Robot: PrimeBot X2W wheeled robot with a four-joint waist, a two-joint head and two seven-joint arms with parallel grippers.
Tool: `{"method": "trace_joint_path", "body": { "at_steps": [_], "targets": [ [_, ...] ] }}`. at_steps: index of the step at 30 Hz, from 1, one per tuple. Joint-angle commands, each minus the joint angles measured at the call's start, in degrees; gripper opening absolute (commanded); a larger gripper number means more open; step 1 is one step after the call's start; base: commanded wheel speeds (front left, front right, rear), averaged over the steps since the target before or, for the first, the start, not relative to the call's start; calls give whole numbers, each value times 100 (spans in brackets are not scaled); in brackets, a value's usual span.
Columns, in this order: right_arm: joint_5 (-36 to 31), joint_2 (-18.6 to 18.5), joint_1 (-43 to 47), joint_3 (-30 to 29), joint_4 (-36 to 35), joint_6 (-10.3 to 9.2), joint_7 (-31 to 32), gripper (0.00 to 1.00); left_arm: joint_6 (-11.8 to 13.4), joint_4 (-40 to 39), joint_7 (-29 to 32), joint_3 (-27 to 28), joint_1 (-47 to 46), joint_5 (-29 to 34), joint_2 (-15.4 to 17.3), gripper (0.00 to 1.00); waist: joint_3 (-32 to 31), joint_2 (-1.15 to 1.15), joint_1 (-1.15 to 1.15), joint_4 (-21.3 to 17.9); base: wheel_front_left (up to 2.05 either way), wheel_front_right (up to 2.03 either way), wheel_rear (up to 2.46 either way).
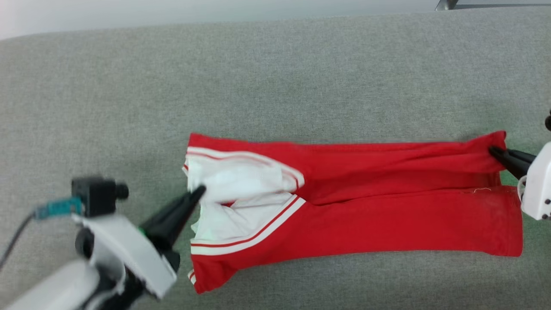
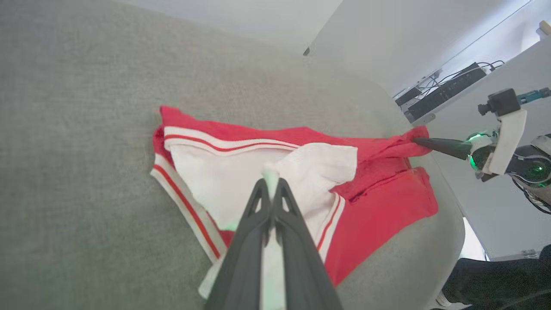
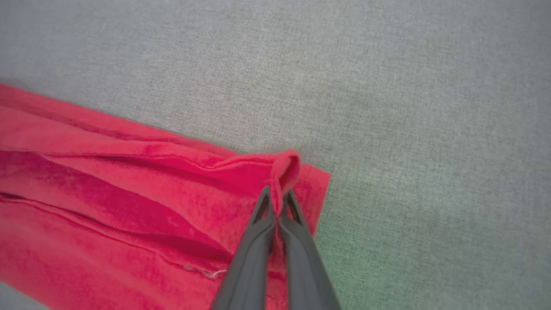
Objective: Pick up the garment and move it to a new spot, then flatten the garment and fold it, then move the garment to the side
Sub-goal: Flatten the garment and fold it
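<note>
Now the garment (image 1: 387, 206) is lying stretched long on the grey cloth top (image 1: 275, 77) between the two grippers, with the left gripper (image 1: 199, 190) pinching its white inside at one end and the right gripper (image 1: 493, 150) pinching a red corner at the other.

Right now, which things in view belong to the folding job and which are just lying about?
Job: garment, lying on the grey surface; left tool, shut on its white lining; right tool, shut on its red hem corner.
Lying about: long black box with cables, on a ledge past the surface.
</note>
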Motion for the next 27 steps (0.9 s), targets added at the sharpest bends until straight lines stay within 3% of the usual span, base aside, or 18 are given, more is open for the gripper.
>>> {"method": "trace_joint_path", "body": {
  "at_steps": [1,9,20,21,22,23,24,25,27],
  "targets": [
    [-52,-28,107,-59,-20,-9,-29,0,39,-49,-43,2,96,7,21,0,-6,0,0,13,0,0,0],
    [-244,-29,767,-577,-425,-9,102,0,309,-448,-385,-69,698,5,103,0,79,0,0,94,0,0,0],
    [-650,428,1133,-1002,-483,-9,347,0,307,379,-398,-296,381,354,-386,0,199,0,0,37,0,0,0],
    [-681,465,1140,-1031,-484,-8,348,6,294,431,-423,-296,361,364,-417,0,188,0,0,30,0,0,0],
    [-702,501,1157,-1075,-479,-8,341,31,290,471,-424,-306,348,384,-443,3,161,0,0,28,0,0,0],
    [-710,531,1169,-1124,-487,-8,324,73,293,502,-459,-311,337,420,-453,42,136,0,0,26,0,0,0],
    [-707,568,1184,-1182,-499,-8,317,93,283,526,-482,-308,328,416,-488,85,97,0,0,29,0,0,0],
    [-677,595,1203,-1222,-532,-8,330,100,281,543,-493,-313,334,419,-508,100,62,0,0,30,0,0,0],
    [-601,628,1275,-1373,-587,-9,335,100,315,570,-572,-301,344,473,-531,100,-38,0,0,50,0,0,0]
  ]
}}
